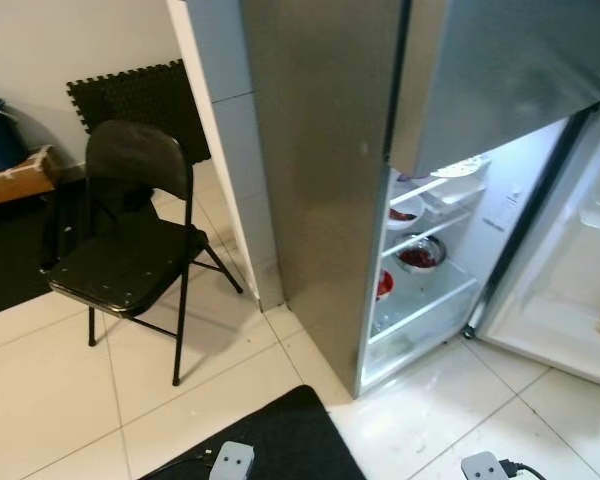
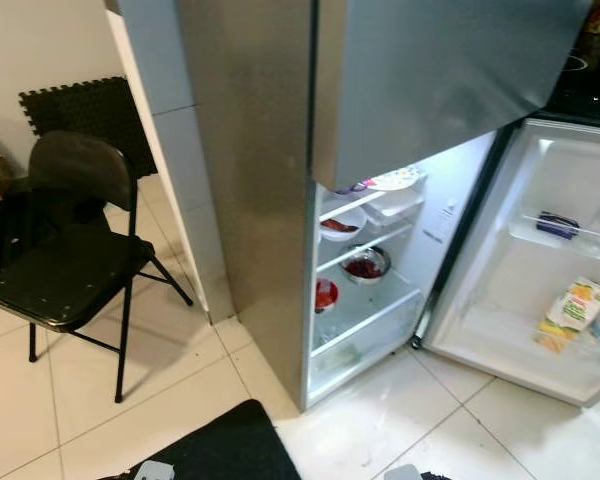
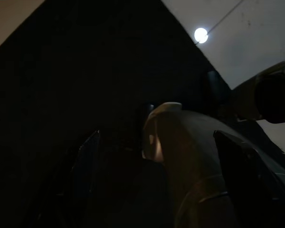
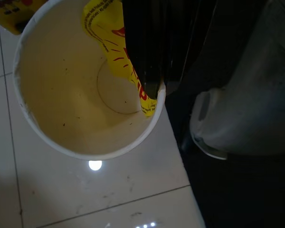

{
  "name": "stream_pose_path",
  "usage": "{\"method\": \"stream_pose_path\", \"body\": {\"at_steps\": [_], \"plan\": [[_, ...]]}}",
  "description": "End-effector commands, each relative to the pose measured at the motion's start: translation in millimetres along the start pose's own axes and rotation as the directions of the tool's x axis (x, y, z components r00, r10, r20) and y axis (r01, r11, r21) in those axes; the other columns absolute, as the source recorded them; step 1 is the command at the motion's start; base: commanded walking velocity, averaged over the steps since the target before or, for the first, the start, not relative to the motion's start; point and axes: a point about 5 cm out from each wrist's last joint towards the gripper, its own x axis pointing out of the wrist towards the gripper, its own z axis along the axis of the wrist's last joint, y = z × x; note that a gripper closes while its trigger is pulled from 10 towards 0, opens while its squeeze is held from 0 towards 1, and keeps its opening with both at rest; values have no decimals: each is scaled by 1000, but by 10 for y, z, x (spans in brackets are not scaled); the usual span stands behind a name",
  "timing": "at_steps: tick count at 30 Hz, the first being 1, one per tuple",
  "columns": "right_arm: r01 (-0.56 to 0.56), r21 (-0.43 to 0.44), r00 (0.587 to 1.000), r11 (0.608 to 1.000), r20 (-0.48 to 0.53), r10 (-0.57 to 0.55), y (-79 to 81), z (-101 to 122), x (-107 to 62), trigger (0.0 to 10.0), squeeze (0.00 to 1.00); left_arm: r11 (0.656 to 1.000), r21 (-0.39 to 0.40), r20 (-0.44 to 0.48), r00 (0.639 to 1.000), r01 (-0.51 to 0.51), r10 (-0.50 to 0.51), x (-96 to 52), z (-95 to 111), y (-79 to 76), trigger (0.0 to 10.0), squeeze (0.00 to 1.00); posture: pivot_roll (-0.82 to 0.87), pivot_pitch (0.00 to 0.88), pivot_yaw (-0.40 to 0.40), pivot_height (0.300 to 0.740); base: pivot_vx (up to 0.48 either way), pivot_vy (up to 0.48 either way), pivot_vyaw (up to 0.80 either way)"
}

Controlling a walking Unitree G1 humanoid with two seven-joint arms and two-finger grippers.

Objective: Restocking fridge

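Right hand (image 4: 149, 88) is clamped on the rim of a paper cup (image 4: 71, 95); left hand's state can't be told. Fridge (image 1: 420, 270) stands open, bowls (image 2: 365, 265) inside.

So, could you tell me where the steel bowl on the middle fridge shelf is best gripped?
Probably at the near rim of the steel bowl, coming from the open front of the fridge, one finger inside and one outside. It sits upright with dark red food inside, and the shelf above leaves little room overhead.
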Motion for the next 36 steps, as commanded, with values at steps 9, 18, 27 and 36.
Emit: {"method": "stream_pose_path", "body": {"at_steps": [9,18,27,36], "plan": [[2,-23,1000,1000,12,-2,-11,45,7,10000,0,1000,-3,-10,1000,-10,10,-8,-21,18,10000,0,-12,0,6,740,0,-329,0],[3,-29,1000,1000,12,-3,-21,48,7,10000,0,1000,-1,-15,1000,-9,9,-9,-23,22,10000,0,-14,0,5,740,0,-348,0],[0,-27,1000,1000,12,0,-11,53,9,10000,0,1000,-4,-19,1000,-6,6,-10,-32,18,10000,0,-18,0,16,740,0,-365,0],[-7,-20,1000,1000,-3,7,26,-4,1,10000,0,1000,-4,-13,1000,-15,15,-13,-9,45,10000,0,2,0,12,740,0,-362,0]]}}
